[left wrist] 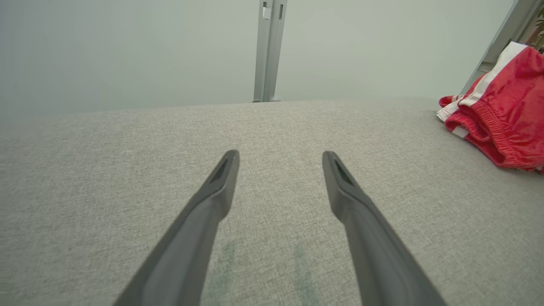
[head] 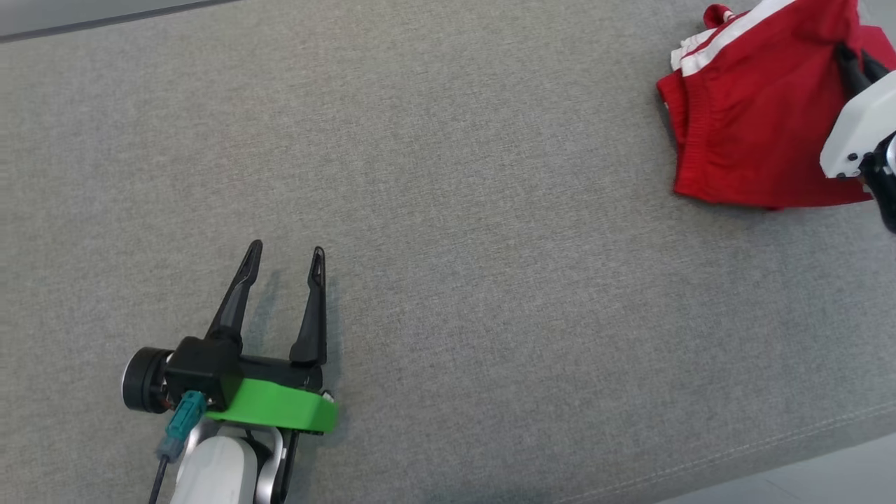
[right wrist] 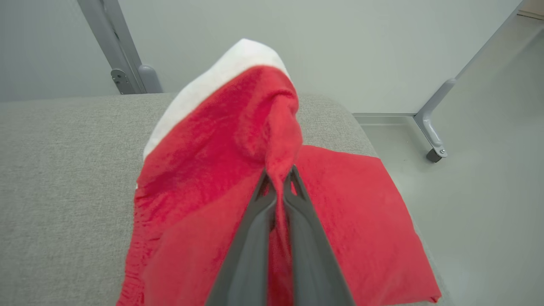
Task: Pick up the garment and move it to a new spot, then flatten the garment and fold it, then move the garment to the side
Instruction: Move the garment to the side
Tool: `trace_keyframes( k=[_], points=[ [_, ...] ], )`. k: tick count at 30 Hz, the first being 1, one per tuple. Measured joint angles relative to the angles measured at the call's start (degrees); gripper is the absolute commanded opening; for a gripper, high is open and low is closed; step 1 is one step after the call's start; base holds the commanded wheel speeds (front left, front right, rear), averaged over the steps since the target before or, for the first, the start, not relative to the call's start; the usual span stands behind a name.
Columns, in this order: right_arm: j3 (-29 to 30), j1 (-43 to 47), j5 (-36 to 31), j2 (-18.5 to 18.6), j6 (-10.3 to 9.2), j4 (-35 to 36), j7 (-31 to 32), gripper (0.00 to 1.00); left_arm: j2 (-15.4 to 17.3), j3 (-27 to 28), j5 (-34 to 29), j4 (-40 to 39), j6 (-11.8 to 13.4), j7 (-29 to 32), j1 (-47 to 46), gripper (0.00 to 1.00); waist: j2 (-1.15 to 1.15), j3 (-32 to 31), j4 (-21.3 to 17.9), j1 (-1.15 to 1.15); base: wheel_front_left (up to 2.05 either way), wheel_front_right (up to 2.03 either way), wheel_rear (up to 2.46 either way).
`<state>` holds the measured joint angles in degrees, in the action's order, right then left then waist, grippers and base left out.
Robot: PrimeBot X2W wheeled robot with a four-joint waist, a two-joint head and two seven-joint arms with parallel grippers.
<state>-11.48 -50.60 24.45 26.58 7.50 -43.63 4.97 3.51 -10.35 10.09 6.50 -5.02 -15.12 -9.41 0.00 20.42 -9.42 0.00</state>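
Red shorts [head: 749,119] with a white side stripe lay bunched at the far right of a grey fabric surface [head: 448,210], close to its right-hand edge. The gathered elastic waistband faced the robot's left, and the white stripe ran diagonally up and away to the right. The cloth ran off the head view's edge, so its long axis could not be judged.

The right gripper [head: 855,59] had its jaws pressed together, pinching a ridge of the red cloth. The left gripper [head: 287,250] was well apart from the shorts at the near left, low over bare fabric, with its jaws spread wide and holding nothing.

The right wrist view showed the pinch up close. The gripper [right wrist: 279,174] drew a fold of the shorts [right wrist: 221,161] up into a peak topped by white, while a flat red panel lay to one side on the surface. The left wrist view showed the spread gripper [left wrist: 280,157] and the ribbed waistband of the shorts [left wrist: 505,114] side-on.

The surface was woven grey cloth with a stitched seam near its front edge. Beyond it were a pale grey-green wall [left wrist: 127,51], a grey metal post [left wrist: 268,51] and a pale floor [right wrist: 488,212].
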Motion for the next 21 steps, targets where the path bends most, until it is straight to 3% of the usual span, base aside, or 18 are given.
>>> trace_keyframes(
  k=[11,21],
  points=[
    [4.05,-5.7,-7.33,6.59,0.02,-10.37,-2.64,0.0,-0.08,-1.58,-1.55,-0.45,-0.3,0.01,-0.47,1.0,0.0,3.05,4.48,0.0,0.0,0.0,0.0],
    [10.1,-9.05,-18.14,8.78,0.02,-19.14,-6.78,0.0,-0.05,-2.89,-2.23,-0.62,-0.52,0.0,-0.96,1.0,0.0,6.69,7.68,0.0,0.0,0.0,0.0]
  ],
)
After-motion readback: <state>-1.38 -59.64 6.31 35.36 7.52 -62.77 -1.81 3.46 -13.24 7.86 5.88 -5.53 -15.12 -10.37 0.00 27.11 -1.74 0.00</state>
